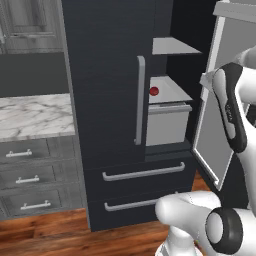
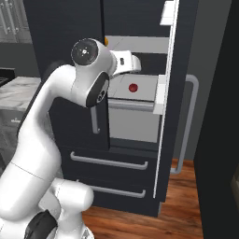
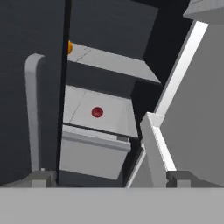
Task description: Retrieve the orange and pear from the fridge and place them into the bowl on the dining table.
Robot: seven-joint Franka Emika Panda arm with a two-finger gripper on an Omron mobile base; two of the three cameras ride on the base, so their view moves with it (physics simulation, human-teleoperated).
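Note:
The fridge (image 1: 105,100) is a tall black cabinet; its left door is shut and its right door (image 1: 217,125) is swung open. In the hand view a sliver of the orange (image 3: 69,47) peeks out on the upper light-grey shelf, half hidden behind the shut door's edge. It also shows as an orange speck (image 2: 106,41) by my arm. The pear is hidden. The bowl and the dining table are out of view. My gripper (image 3: 113,178) hangs in front of the open compartment, short of the shelves, open with nothing between its fingertips (image 3: 43,177).
A small red round object (image 3: 97,112) lies on the lower shelf above a grey drawer box (image 1: 167,124). The shut door's grey bar handle (image 1: 140,100) stands left of the opening. Marble counter with grey drawers (image 1: 30,117) at left. Two fridge drawers (image 1: 145,172) sit below.

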